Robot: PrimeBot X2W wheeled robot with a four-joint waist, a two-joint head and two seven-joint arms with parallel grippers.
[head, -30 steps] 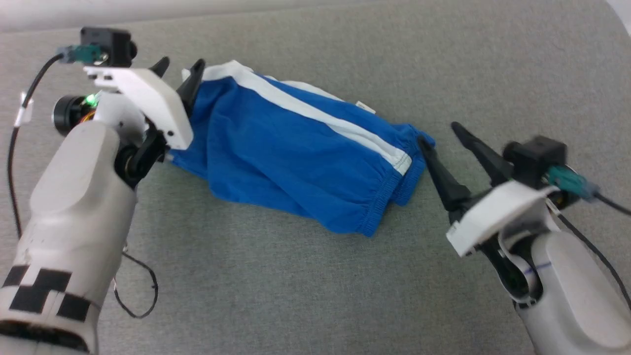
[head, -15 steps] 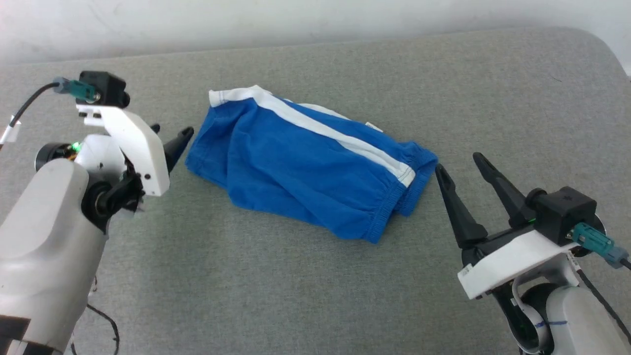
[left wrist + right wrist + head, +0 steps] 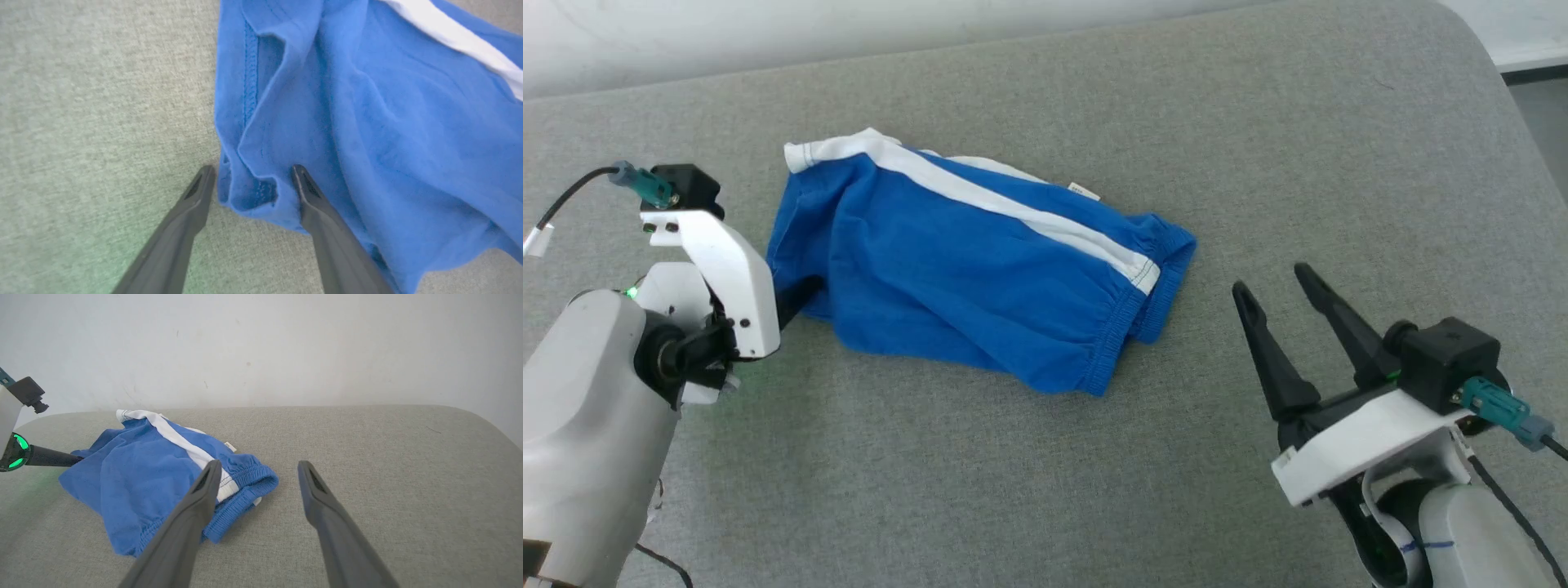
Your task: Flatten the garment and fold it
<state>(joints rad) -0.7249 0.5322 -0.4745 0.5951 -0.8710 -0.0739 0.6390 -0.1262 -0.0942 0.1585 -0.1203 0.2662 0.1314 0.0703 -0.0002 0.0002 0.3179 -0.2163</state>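
The garment (image 3: 964, 261), blue shorts with a white side stripe, lies crumpled on the grey surface, its white hem at the far left and its gathered waistband at the near right. My left gripper (image 3: 796, 296) sits at the garment's near left edge. In the left wrist view it is open (image 3: 253, 169), with a folded edge of the garment (image 3: 367, 122) lying between its fingers. My right gripper (image 3: 1272, 279) is open and holds nothing. It stands apart from the waistband, to its right. In the right wrist view this gripper (image 3: 259, 463) points past the garment (image 3: 135, 477).
A grey fabric surface (image 3: 1258, 147) carries everything; its rounded corner is at the far right, with a white wall (image 3: 261, 347) behind it. A black cable (image 3: 564, 196) runs from the left wrist camera. Bare grey surface lies right of and in front of the garment.
The head camera has shifted. My left gripper has moved from the garment's far white hem corner to its near left edge. My right gripper has drawn back from the waistband.
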